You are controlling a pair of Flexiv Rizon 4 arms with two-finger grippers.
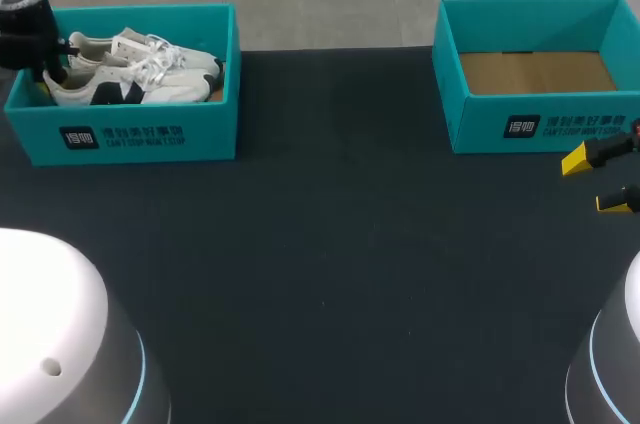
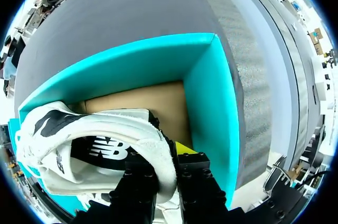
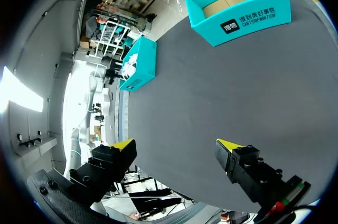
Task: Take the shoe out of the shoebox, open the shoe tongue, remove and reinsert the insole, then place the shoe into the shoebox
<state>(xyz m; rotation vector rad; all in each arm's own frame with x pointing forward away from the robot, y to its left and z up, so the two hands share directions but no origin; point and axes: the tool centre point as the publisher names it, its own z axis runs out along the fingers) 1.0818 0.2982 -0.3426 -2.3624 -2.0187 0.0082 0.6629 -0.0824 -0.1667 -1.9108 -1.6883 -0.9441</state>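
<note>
Two white shoes with black marks point(image 1: 130, 69) lie in the teal shoebox point(image 1: 120, 134) at the far left of the table. My left gripper point(image 1: 52, 66) reaches down into that box at its left end. In the left wrist view my left gripper point(image 2: 169, 158) is shut on the heel rim of one white shoe point(image 2: 105, 129), with one finger inside the shoe and one outside. Brown cardboard floor and a teal wall point(image 2: 211, 102) of the box show ahead of it. My right gripper point(image 1: 600, 179) point(image 3: 179, 145) hangs open over the table at the right edge, holding nothing.
A second teal shoebox point(image 1: 540, 119) point(image 3: 243, 7) stands at the far right with only its brown floor showing. The left shoebox point(image 3: 140, 63) appears far off in the right wrist view. Dark mat point(image 1: 340, 244) covers the table between the boxes.
</note>
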